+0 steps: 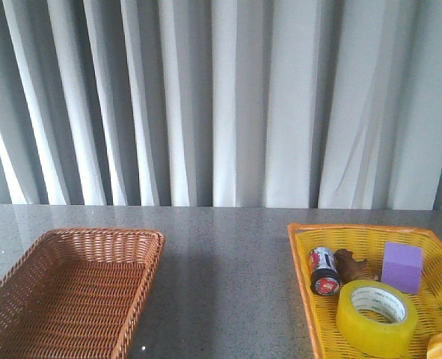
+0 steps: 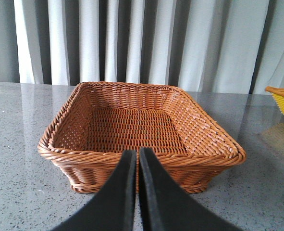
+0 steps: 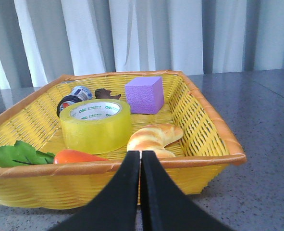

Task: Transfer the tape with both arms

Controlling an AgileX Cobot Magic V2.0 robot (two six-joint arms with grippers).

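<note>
With fingers point(image 3: 141, 159) closed and empty, the right arm is needing to open wide before straddling the tape point(image 3: 95, 124) left of centre in the right wrist view.

Pale grey pleated curtain point(image 1: 228, 105) behind, speckled grey stone tabletop point(image 1: 228, 284), soft daylight

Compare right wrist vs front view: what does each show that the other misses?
Only the right wrist view shows the shut right pincer, the carrot, the green leaf and the whole croissant, which the front view cuts to a sliver at its edge. Only the front view shows the brown basket, with nothing in it. Both show the yellow basket holding the tape, lying flat, the purple cube, the battery and a small brown item, plus the grey table and curtain.
</note>
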